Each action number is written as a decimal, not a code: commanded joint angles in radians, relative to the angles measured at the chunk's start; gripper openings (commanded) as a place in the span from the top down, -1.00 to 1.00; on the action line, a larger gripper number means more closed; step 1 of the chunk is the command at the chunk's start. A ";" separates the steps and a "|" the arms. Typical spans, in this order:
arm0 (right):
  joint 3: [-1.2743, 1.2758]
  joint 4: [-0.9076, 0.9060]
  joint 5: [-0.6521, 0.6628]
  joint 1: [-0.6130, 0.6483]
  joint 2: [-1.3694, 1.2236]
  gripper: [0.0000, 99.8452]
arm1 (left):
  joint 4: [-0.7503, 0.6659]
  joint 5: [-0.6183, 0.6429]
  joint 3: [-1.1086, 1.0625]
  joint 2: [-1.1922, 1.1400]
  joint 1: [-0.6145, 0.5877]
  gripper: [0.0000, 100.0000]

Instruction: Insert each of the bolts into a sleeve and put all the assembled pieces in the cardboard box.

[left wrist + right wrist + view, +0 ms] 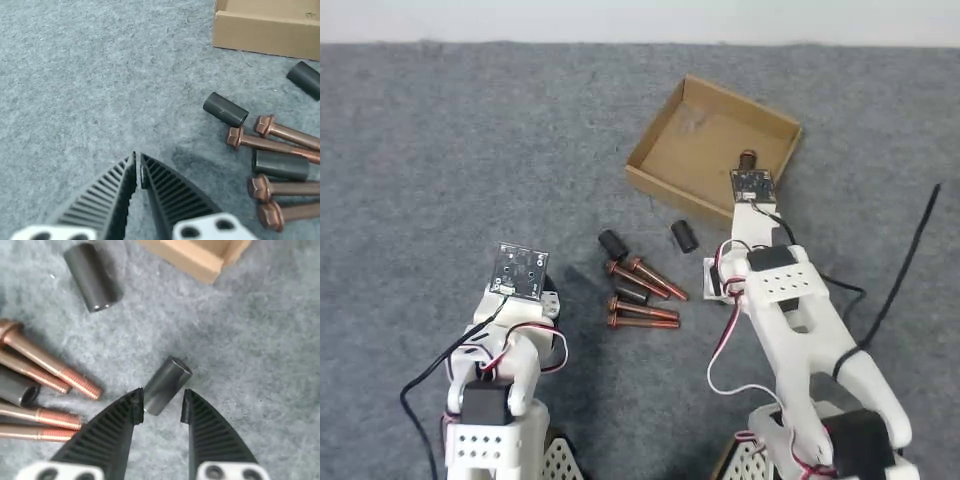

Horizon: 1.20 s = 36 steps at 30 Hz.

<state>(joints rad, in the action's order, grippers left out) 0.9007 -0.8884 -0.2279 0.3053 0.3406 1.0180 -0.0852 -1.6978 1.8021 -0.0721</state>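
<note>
Now, right gripper (pixel 162 400) open astride a sleeve (pixel 167 385)!
High view: four bolts (pixel 658 280) and three sleeves (pixel 611 242) lie loose beside the cardboard box (pixel 670 192). Left wrist view: left gripper (pixel 138 162) pinched nearly closed, empty, bolts off to its side. Right wrist view: sleeve lies between the parted tips.

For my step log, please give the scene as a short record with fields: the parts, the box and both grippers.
surface: grey carpet
bolts: four, loose, lying close together, none in a sleeve
sleeves: four, all empty; one lies among the bolts, two between the bolts and the box, one at the right gripper
box: open; it holds a piece
left gripper: shut, empty, beside the bolts
right gripper: open, one sleeve seen between its fingertips
</note>
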 commanded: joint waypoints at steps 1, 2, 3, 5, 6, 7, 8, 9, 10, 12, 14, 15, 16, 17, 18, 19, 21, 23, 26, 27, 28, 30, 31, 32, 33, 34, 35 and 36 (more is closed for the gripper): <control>-0.055 0.016 -0.015 -0.013 -0.061 0.78 | 0.005 -0.014 0.013 0.012 0.003 0.97; -0.069 0.016 -0.015 -0.013 -0.088 0.78 | 0.005 -0.014 0.013 0.012 0.003 0.97; -0.084 0.015 -0.015 -0.013 -0.117 0.79 | 0.005 -0.014 0.013 0.012 0.003 0.97; -0.117 0.007 -0.015 -0.013 -0.173 0.79 | 0.005 -0.014 0.013 0.012 0.003 0.97; -0.126 0.007 -0.015 -0.012 -0.191 0.79 | 0.005 -0.014 0.013 0.012 0.003 0.97; -0.138 0.005 -0.015 -0.012 -0.211 0.79 | 0.005 -0.014 0.013 0.012 0.003 0.97; -0.147 0.005 -0.015 -0.012 -0.223 0.79 | 0.005 -0.014 0.013 0.012 0.003 0.97; -0.152 0.005 -0.015 -0.012 -0.226 0.79 | 0.005 -0.014 0.013 0.012 0.003 0.97; -0.153 0.007 -0.015 -0.012 -0.226 0.79 | 0.005 -0.014 0.013 0.012 0.003 0.97; -0.153 0.007 -0.014 -0.012 -0.226 0.79 | 0.005 -0.014 0.013 0.012 0.003 0.97; -0.153 0.007 -0.009 -0.012 -0.226 0.79 | 0.005 -0.014 0.013 0.012 0.003 0.97; -0.153 0.007 -0.008 -0.012 -0.225 0.81 | 0.005 -0.014 0.013 0.012 0.003 0.97; -0.153 0.007 -0.008 -0.012 -0.223 0.84 | 0.005 -0.014 0.013 0.012 0.003 0.97; -0.155 0.007 -0.003 -0.012 -0.220 0.89 | 0.005 -0.014 0.013 0.012 0.003 0.97; -0.155 0.007 0.017 -0.012 -0.216 0.94 | 0.005 -0.014 0.013 0.012 0.003 0.97; -0.155 0.007 0.044 -0.012 -0.209 0.99 | 0.006 -0.014 0.013 0.012 0.003 0.97; -0.152 0.005 0.078 -0.013 -0.196 0.98 | 0.006 -0.014 0.013 0.012 0.003 0.97; -0.150 -0.008 0.078 -0.018 -0.183 0.99 | 0.015 -0.014 0.013 0.012 0.003 0.97; -0.152 -0.036 0.081 -0.022 -0.148 0.99 | 0.017 -0.014 0.013 0.012 0.003 0.97; -0.152 -0.050 0.083 -0.028 -0.127 0.99 | 0.017 -0.014 0.013 0.012 0.003 0.97; -0.152 -0.065 0.083 -0.045 -0.097 0.99 | 0.017 -0.014 0.013 0.012 0.003 0.97; -0.150 -0.096 0.084 -0.097 -0.030 0.99 | 0.017 -0.014 0.013 0.012 0.003 0.97; -0.143 -0.107 0.084 -0.130 0.004 0.99 | 0.017 -0.014 0.013 0.012 0.003 0.97; -0.124 -0.107 0.084 -0.160 0.036 0.99 | 0.017 -0.014 0.013 0.012 0.003 0.97; -0.100 -0.096 0.084 -0.183 0.070 0.99 | 0.017 -0.014 0.013 0.012 0.003 0.97; -0.071 -0.082 0.084 -0.203 0.101 0.99 | 0.017 -0.014 0.013 0.012 0.003 0.97; -0.040 -0.065 0.084 -0.220 0.133 0.99 | 0.017 -0.014 0.013 0.012 0.003 0.97; -0.011 -0.047 0.086 -0.236 0.162 0.99 | 0.017 -0.014 0.013 0.012 0.003 0.97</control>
<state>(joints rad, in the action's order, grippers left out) 0.8500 -0.9728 -0.1573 0.1212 0.3790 1.0303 -0.0898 -1.6978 1.8021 -0.0721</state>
